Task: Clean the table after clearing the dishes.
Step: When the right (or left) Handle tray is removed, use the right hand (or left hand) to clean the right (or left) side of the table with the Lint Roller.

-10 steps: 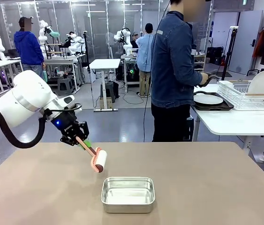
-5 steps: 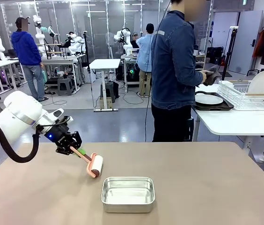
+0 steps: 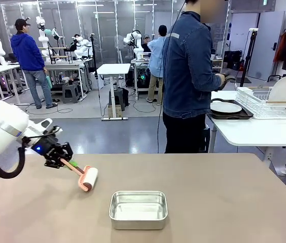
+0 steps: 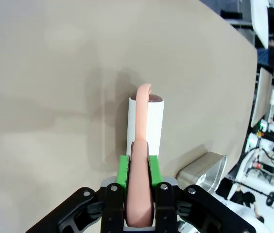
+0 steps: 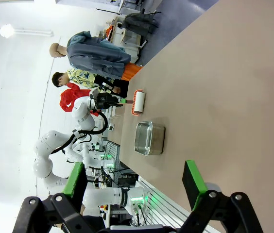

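Note:
My left gripper is shut on the pink handle of a lint roller, low over the left part of the tan table. In the left wrist view the green pads clamp the handle, and the white roll lies at or just above the tabletop. My right gripper stands open with nothing between its fingers, high over the table. One of the dishes, a white plate on a dark tray, rests on a white side table at the right, where a person in a denim shirt stands.
A steel rectangular pan sits near the table's front middle, right of the roller; it also appears in the wrist views. A white dish rack holding a plate stands on the side table.
My left arm has swung left and lower, carrying the lint roller from near the pan toward the table's left side. The person's hands shifted slightly at the side table.

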You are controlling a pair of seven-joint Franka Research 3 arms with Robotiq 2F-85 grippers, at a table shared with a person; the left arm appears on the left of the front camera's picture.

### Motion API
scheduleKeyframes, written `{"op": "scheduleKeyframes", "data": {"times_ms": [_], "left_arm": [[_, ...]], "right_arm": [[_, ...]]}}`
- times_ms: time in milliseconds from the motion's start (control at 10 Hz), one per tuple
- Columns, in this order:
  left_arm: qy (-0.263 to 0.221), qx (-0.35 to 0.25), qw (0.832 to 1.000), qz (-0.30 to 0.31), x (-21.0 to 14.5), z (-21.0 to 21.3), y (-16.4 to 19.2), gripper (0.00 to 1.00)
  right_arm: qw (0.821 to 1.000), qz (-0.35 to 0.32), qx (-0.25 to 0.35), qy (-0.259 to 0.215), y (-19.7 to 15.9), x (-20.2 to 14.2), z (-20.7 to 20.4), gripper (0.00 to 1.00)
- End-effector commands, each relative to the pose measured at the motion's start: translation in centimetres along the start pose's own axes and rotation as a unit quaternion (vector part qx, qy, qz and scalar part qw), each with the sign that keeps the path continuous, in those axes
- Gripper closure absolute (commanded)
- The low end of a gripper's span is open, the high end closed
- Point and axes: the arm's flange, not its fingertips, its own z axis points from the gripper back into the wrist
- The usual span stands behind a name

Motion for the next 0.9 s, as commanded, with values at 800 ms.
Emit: {"op": "scheduleKeyframes", "data": {"times_ms": [800], "left_arm": [[-0.188, 0.309, 0.930, 0.059, -1.1, 10.4, 8.4, 0.80]], "right_arm": [[1.000, 0.004, 0.003, -0.001, 0.3, 0.1, -0.1, 0.00]]}}
